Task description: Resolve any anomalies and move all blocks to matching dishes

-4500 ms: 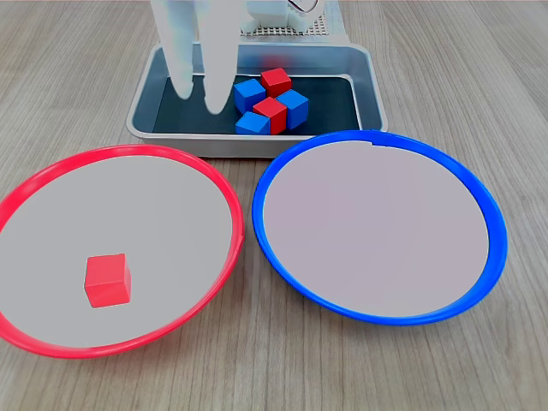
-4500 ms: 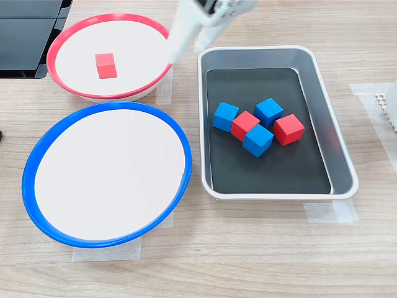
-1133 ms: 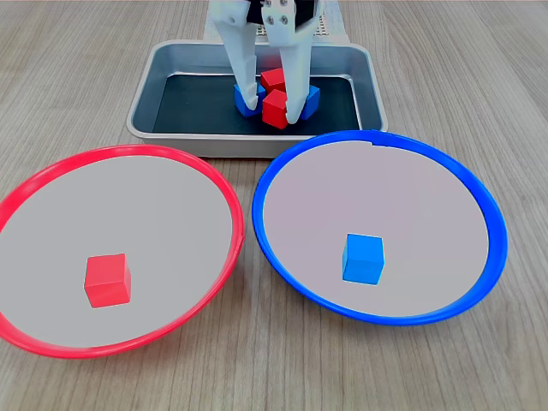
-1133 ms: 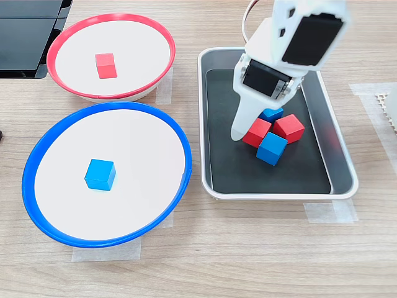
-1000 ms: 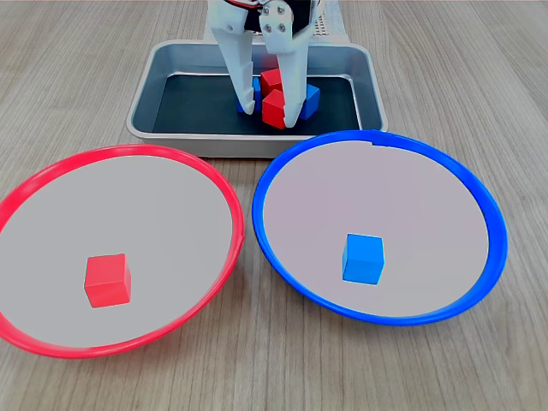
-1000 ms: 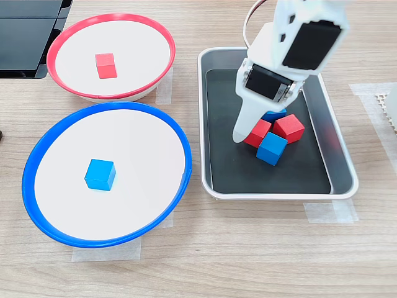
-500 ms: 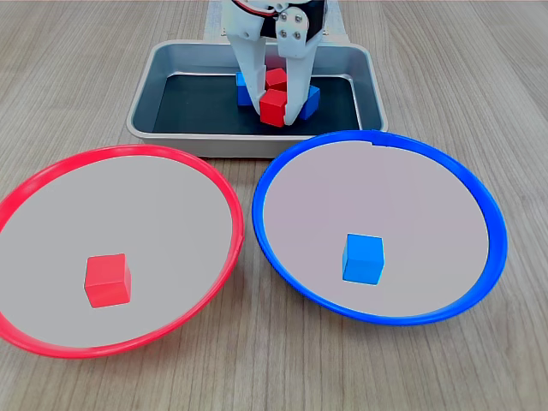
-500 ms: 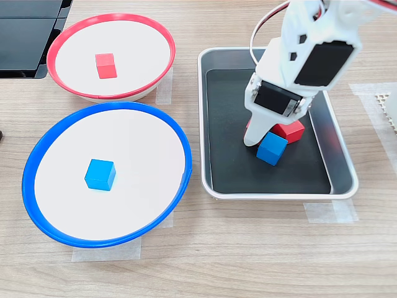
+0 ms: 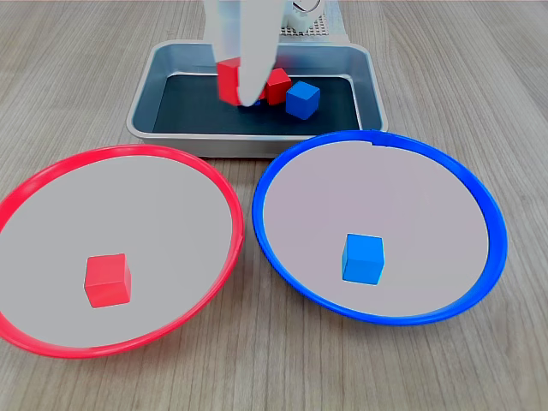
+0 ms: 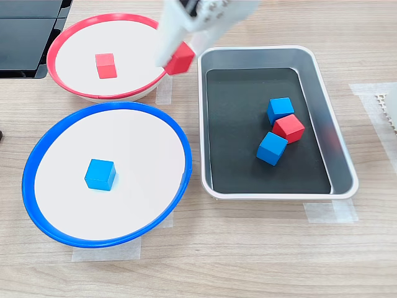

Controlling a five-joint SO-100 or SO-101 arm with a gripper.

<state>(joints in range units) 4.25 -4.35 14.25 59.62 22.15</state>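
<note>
My gripper (image 9: 235, 86) (image 10: 173, 61) is shut on a red block (image 9: 227, 81) (image 10: 182, 58) and holds it in the air, motion-blurred. In the second exterior view it hangs between the tray and the red-rimmed dish (image 10: 93, 17). One red block (image 9: 107, 279) (image 10: 106, 65) lies in the red-rimmed dish (image 9: 233, 214). The blue-rimmed dish (image 9: 377, 137) (image 10: 111, 105) holds one blue block (image 9: 363, 259) (image 10: 100, 174). Left in the tray are a red block (image 9: 277, 86) (image 10: 289, 128) and two blue blocks (image 10: 280, 110) (image 10: 272, 148); the first exterior view shows one of them (image 9: 302, 99) fully.
The rectangular grey metal tray (image 9: 370, 77) (image 10: 260, 49) with a black liner stands behind the dishes in the first exterior view. In the second exterior view, a black object (image 10: 28, 37) lies at the top left. Tape strips hold dishes and tray to the wooden table.
The gripper closed on a red block in the tray, lifted it out and swung it toward the red-rimmed dish. Since 4.5 s ago a blue block has landed in the blue-rimmed dish.
</note>
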